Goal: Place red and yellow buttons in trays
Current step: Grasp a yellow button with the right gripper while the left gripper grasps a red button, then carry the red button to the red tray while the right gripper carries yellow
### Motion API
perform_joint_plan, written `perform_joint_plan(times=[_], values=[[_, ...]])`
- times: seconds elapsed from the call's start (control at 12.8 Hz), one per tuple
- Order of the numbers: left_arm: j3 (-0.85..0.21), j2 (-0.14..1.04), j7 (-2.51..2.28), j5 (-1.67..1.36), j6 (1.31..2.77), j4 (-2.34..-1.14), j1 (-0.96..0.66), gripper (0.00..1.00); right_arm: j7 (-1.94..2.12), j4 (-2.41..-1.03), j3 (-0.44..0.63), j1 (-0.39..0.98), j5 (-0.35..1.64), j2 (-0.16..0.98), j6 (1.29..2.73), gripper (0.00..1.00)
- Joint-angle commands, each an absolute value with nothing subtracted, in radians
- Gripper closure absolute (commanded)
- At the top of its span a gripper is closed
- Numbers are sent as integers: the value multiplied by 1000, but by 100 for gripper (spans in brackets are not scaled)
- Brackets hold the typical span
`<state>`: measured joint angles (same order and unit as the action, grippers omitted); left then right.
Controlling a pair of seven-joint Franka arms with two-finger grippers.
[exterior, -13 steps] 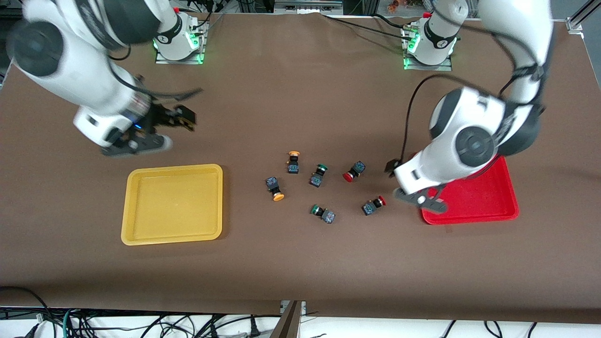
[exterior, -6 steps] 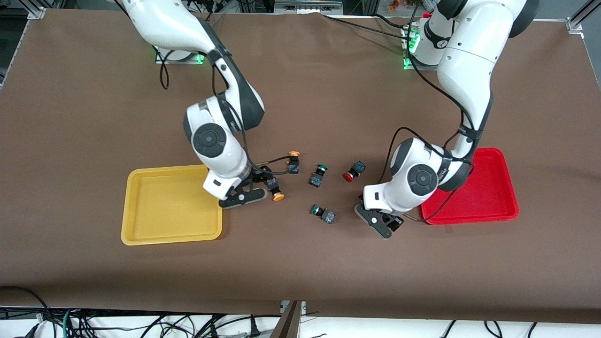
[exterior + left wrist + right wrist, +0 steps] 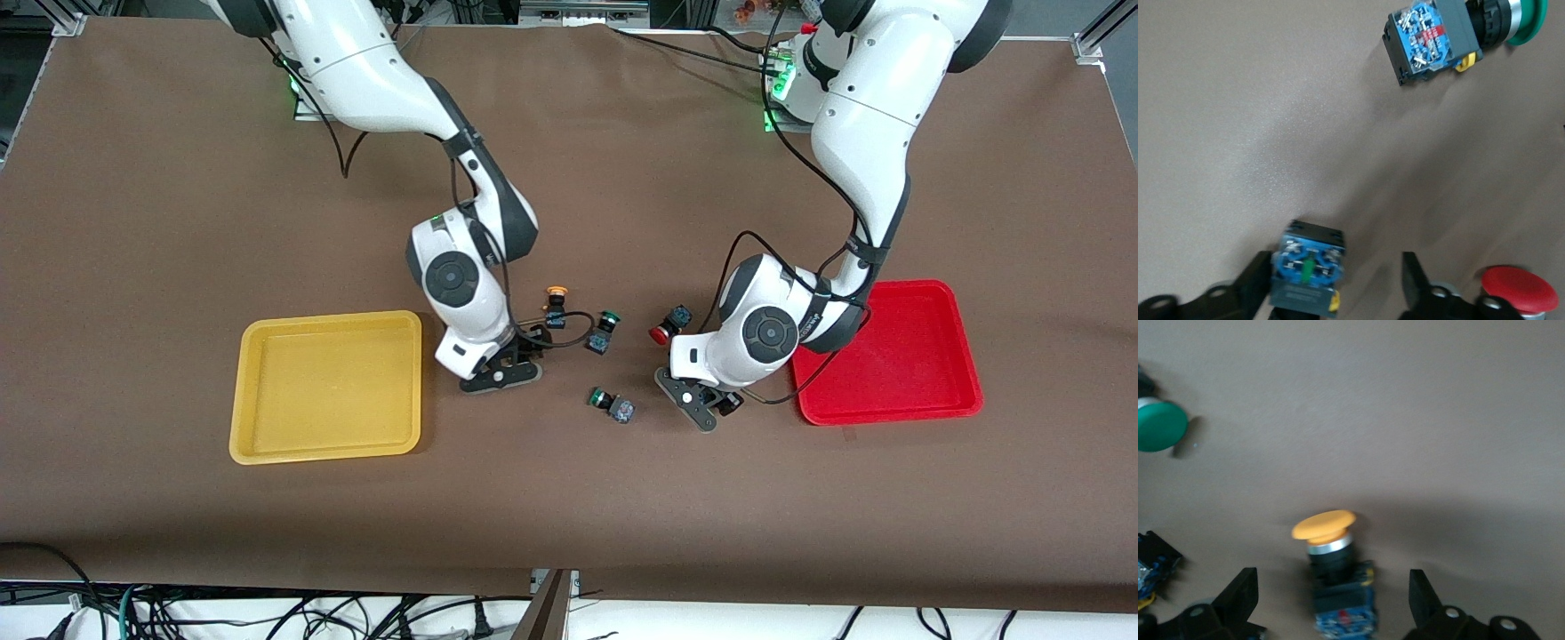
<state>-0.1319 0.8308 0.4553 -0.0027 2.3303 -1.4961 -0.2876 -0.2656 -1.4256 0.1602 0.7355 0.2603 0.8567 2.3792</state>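
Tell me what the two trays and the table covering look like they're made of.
Yellow tray and red tray: probably moulded plastic, since each is one uniform colour with rounded corners, a raised rim and a slight sheen. Brown table covering: looks like matte fabric or felt, with only a soft glare and a faintly speckled surface in the wrist views.

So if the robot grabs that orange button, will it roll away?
Probably not: the orange button lies between the right hand's open fingers, and its blocky body looks stiff. Its round cap might make it pivot. It seems light.
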Motion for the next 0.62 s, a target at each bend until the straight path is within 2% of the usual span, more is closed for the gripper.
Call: perform_joint_plan(times=[0.0, 0.16, 0.23, 0.39, 0.55], values=[[-127, 810, 479, 0, 2319, -1509, -279, 98, -284, -1422, 170, 753, 278, 880, 2416, 1], [-120, 766, 471, 2, 2217, -1499, -272, 100, -272, -1436, 172, 752, 276, 881, 2428, 6], [-111, 715, 468, 2, 2125, -1496, -267, 100, -270, -1442, 173, 750, 275, 881, 2430, 15], [-80, 629, 472, 3, 1891, -1499, -212, 100, -268, -1447, 173, 746, 273, 879, 2427, 52], [-75, 606, 486, 56, 1758, -1511, -111, 96, -247, -1445, 179, 730, 273, 858, 2393, 99]])
